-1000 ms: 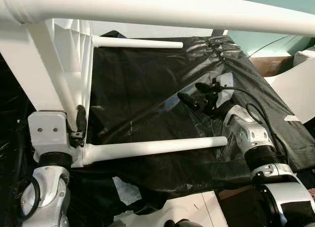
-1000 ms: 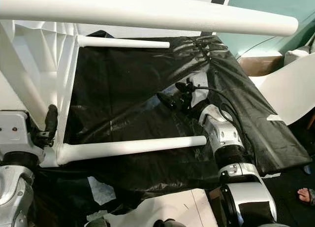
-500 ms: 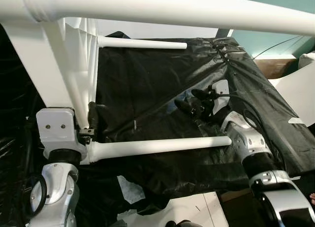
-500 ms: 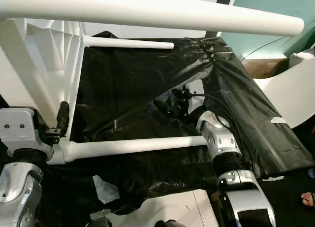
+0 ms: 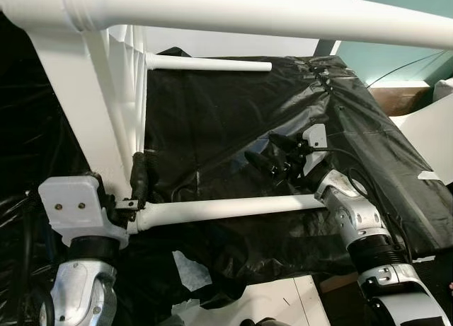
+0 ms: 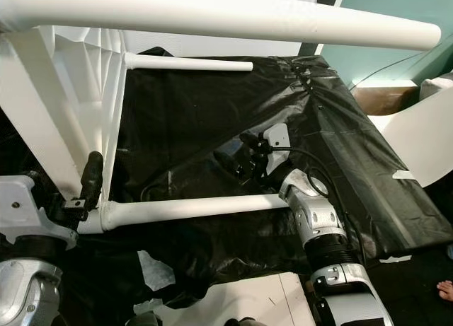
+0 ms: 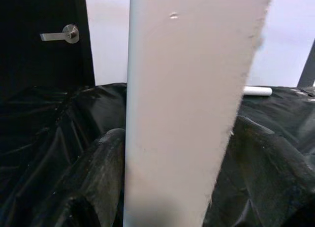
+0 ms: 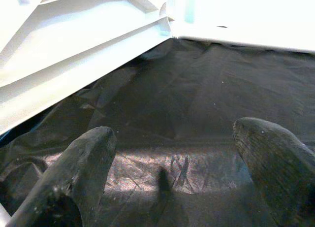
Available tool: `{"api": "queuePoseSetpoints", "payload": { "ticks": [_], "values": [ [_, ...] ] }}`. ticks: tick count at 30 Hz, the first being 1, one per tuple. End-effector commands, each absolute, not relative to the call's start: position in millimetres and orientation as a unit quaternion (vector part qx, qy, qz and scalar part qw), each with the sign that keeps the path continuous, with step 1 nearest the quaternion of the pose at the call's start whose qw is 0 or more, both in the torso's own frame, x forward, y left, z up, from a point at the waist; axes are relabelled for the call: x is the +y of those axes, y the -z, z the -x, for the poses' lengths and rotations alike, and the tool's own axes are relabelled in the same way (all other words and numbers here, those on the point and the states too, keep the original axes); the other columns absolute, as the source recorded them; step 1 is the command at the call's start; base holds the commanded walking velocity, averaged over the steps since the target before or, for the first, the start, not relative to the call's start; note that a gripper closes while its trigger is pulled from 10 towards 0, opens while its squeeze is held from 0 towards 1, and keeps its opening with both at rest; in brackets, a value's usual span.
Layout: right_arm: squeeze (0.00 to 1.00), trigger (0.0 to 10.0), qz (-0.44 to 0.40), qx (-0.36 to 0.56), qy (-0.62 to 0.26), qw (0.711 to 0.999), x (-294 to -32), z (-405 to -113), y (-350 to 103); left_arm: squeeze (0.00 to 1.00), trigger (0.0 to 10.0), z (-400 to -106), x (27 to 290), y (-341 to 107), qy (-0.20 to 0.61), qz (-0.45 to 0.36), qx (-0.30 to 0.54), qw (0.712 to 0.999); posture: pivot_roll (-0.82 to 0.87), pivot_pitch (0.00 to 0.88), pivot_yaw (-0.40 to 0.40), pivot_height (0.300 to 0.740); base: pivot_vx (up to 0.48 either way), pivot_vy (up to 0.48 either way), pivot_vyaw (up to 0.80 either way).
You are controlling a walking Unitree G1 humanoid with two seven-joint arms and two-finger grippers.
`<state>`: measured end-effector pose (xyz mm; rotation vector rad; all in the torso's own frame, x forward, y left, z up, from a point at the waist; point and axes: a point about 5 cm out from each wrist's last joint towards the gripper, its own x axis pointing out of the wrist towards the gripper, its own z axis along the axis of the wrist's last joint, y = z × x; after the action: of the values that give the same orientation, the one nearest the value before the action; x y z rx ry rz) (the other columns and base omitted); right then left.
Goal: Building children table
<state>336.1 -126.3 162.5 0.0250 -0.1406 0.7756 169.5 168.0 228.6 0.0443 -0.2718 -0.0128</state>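
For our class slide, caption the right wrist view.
Open right end effector hovering above crinkled black plastic sheet, facing white plastic table frame.

One white table (image 5: 106,121) is in play, tipped on its side. Three legs can be counted on it: a top leg (image 5: 283,15) running across the head view, a far leg (image 5: 209,63) lying on the covering, and a near leg (image 5: 226,209) down low; a fourth may be hidden, the view doesn't settle it. One black plastic sheet (image 5: 212,114) covers the surface beneath. Two grippers are on show, the left gripper (image 5: 138,177) and the right gripper (image 5: 272,153), each with two black fingers. One door handle (image 7: 61,34) shows in the left wrist view.
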Motion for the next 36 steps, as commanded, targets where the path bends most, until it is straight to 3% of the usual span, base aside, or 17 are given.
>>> {"api": "queuePoseSetpoints", "payload": {
  "ticks": [1,6,10,22,36],
  "values": [
    [0.0,10.0,-0.013,-0.063,-0.372,0.926,-133,-334,-159,0.0,10.0,-163,161,-231,0.047,-0.03,-0.151,0.987,0.25,0.088,-0.095,0.74,0.0,0.0,0.0],
    [0.0,10.0,-0.009,-0.056,-0.375,0.925,-134,-331,-156,0.0,10.0,-148,167,-223,0.093,-0.026,-0.143,0.985,0.27,0.08,-0.103,0.74,0.0,0.0,0.0],
    [0.0,10.0,-0.006,-0.049,-0.377,0.925,-133,-331,-154,0.0,10.0,-131,173,-208,0.147,0.029,-0.091,0.985,0.28,0.081,-0.11,0.74,0.0,0.0,0.0],
    [0.0,10.0,0.001,-0.04,-0.39,0.92,-134,-330,-152,0.0,10.0,-108,172,-198,0.188,0.087,-0.051,0.977,0.29,0.083,-0.119,0.74,0.0,0.0,0.0],
    [0.0,10.0,0.032,-0.009,-0.458,0.888,-138,-318,-150,0.0,10.0,-112,141,-177,0.302,0.028,0.051,0.952,0.27,0.093,-0.109,0.74,0.0,0.0,0.0]
  ]
}}
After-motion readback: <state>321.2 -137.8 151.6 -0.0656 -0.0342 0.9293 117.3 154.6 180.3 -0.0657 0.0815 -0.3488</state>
